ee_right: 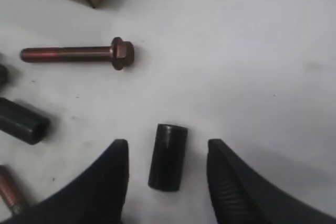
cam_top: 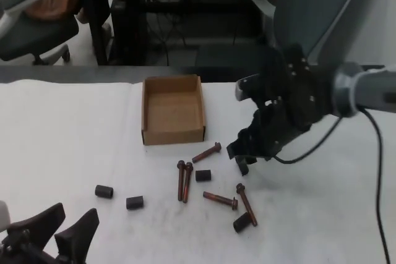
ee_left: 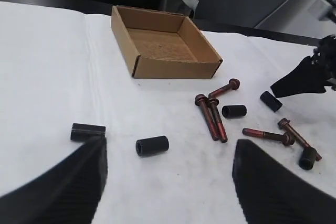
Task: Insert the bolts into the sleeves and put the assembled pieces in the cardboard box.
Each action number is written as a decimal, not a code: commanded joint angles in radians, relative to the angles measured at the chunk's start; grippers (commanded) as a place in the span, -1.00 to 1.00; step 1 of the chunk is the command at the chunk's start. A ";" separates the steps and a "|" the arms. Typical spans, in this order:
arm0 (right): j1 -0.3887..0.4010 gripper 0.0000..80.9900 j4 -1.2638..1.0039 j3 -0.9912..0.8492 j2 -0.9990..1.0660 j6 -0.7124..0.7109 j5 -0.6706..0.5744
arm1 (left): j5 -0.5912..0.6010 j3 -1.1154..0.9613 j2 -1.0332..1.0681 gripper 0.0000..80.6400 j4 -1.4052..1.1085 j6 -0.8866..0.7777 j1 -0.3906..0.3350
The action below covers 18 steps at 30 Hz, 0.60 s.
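The open cardboard box (cam_top: 173, 109) (ee_left: 163, 43) stands at the middle back and holds nothing. Several copper bolts lie in front of it, one (cam_top: 206, 152) (ee_right: 79, 53) nearest the box and a pair (cam_top: 184, 180) (ee_left: 212, 116) side by side. Black sleeves are scattered among them. My right gripper (cam_top: 244, 160) (ee_right: 167, 146) is open, low over the cloth, with one finger on each side of a lying sleeve (ee_right: 168, 156) (ee_left: 271, 101). My left gripper (cam_top: 65, 222) (ee_left: 168, 156) is open at the front left, near two sleeves (cam_top: 104, 191) (cam_top: 134, 202).
White cloth (cam_top: 62, 134) covers the bench. More bolts (cam_top: 220, 200) (cam_top: 245, 203) and a sleeve (cam_top: 244, 222) lie at the front right, another sleeve (cam_top: 203, 175) in the middle. Office chairs stand behind the bench. A cable (cam_top: 377, 171) hangs from the right arm.
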 commanded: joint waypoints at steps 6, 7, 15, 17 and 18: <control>0.020 -0.20 0.192 -0.150 0.132 -0.071 0.097 | 0.000 -0.009 0.005 0.59 -0.012 -0.003 0.000; 0.020 -0.55 0.211 -0.153 0.140 -0.081 0.115 | 0.000 -0.009 0.005 0.59 -0.012 -0.003 0.000; 0.020 -0.99 0.243 -0.145 0.053 -0.098 0.137 | 0.080 -0.009 0.091 -0.17 -0.009 -0.032 -0.041; 0.020 -0.99 0.245 -0.135 0.001 -0.079 0.126 | 0.048 -0.025 0.172 -0.17 -0.040 -0.007 -0.083; 0.020 -0.99 0.239 -0.123 -0.021 -0.079 0.124 | 0.032 -0.042 0.212 -0.17 -0.065 0.001 -0.104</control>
